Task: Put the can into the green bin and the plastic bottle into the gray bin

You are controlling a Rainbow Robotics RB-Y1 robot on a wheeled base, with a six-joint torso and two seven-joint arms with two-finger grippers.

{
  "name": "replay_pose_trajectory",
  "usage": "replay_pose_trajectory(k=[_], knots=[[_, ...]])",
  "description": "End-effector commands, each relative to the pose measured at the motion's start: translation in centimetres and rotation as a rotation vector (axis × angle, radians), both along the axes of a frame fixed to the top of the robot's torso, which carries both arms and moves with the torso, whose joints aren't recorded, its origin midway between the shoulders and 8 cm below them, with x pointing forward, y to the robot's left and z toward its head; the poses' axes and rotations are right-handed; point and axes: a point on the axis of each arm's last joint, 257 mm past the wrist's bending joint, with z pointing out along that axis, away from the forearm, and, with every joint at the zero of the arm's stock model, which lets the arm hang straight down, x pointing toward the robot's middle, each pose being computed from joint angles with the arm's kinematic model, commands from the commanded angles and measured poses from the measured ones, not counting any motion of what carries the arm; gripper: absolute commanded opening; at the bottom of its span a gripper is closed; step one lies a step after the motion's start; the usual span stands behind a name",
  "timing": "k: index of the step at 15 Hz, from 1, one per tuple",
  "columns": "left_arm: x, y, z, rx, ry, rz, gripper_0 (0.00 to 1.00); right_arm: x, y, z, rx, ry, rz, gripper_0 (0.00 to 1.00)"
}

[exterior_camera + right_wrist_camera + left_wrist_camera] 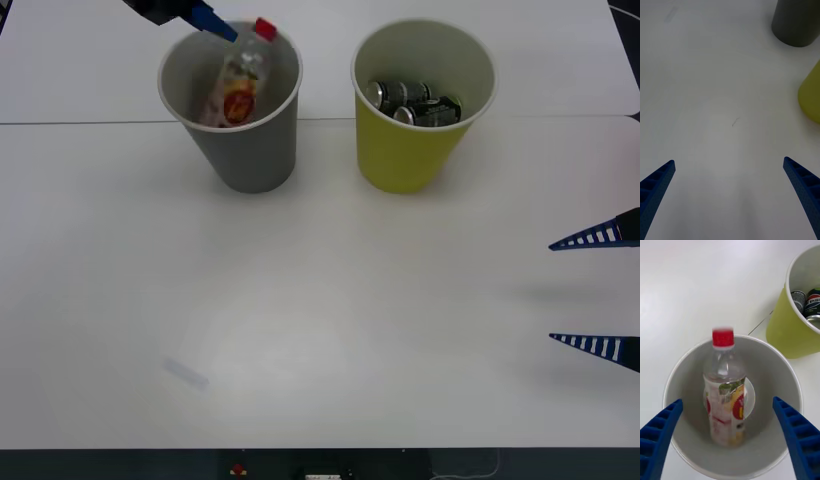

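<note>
Plastic bottle (pixel 725 397) dropping into gray bin (pixel 240 150), left claw (pixel 728 438) spread wide above it, cans (pixel 415 102) in green bin (pixel 405 155), right claw (pixel 596 292) wide — idle over bench (pixel 320 320) at right edge

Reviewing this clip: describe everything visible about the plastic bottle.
The plastic bottle is small, clear and seemingly empty, with a red screw cap and a red, orange and white label. It is dropping tilted into the gray bin, cap near the far rim. The left end effector is open above it, its fingers apart from the bottle.
</note>
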Motion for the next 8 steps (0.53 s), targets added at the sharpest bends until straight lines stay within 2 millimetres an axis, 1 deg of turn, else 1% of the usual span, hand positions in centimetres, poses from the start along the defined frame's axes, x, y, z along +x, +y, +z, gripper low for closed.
replay_pose_trajectory(k=[1, 3, 5, 7, 8], knots=[[-0.9, -0.4, 0.8, 0.044, -0.050, -0.120, 1.00, 0.0, 0.0, 0.0, 0.000, 0.000, 0.000, 1.00], [-2.5, -0.4, 1.0, -0.009, -0.025, -0.195, 1.00, 0.0, 0.0, 0.0, 0.000, 0.000, 0.000, 1.00], [-4.6, -0.5, 1.2, -0.099, -0.010, -0.288, 1.00, 0.0, 0.0, 0.0, 0.000, 0.000, 0.000, 1.00], [-6.5, 0.0, 0.7, -0.156, -0.016, -0.390, 1.00, 0.0, 0.0, 0.0, 0.000, 0.000, 0.000, 1.00], [-7.2, 0.5, 0.5, -0.161, -0.037, -0.432, 1.00, 0.0, 0.0, 0.0, 0.000, 0.000, 0.000, 1.00]])
